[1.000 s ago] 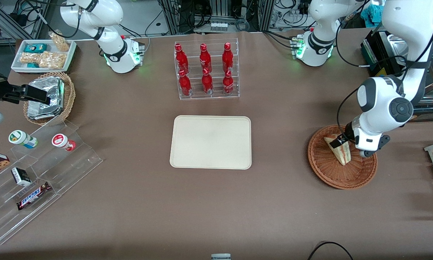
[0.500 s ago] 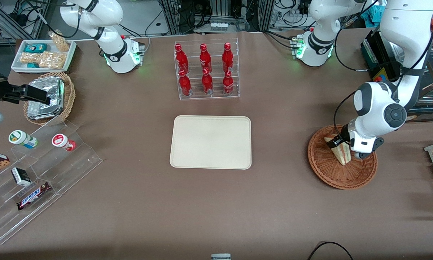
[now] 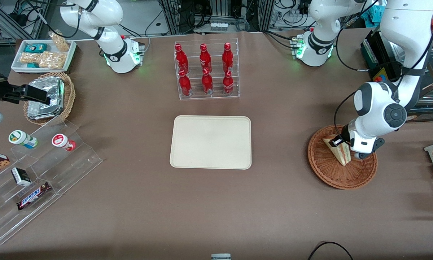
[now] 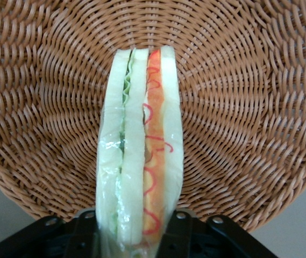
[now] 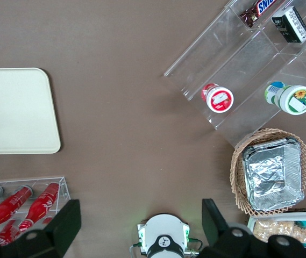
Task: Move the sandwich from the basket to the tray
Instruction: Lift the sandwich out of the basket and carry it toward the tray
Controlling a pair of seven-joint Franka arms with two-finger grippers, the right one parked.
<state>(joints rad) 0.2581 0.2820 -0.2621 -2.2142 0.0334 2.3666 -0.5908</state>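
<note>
The sandwich [image 3: 341, 154], a pale bread wedge with red and green filling in clear wrap, stands on edge in the reddish-brown wicker basket [image 3: 330, 175] toward the working arm's end of the table. My left gripper [image 3: 337, 143] is down in the basket, with one black finger pressed against each flat side of the wedge's wide end. In the left wrist view the sandwich [image 4: 142, 145] runs from the gripper [image 4: 139, 236] out across the basket weave [image 4: 249, 107]. The cream-beige tray [image 3: 211, 142] lies bare at the table's middle.
A clear rack of red bottles [image 3: 205, 70] stands farther from the camera than the tray. A smaller tan basket with foil packs [image 3: 48, 97], a white snack tray [image 3: 43, 54] and clear stepped shelves with snacks [image 3: 39, 169] lie toward the parked arm's end.
The left wrist lowered onto the sandwich, then held still. The sandwich stays in the basket.
</note>
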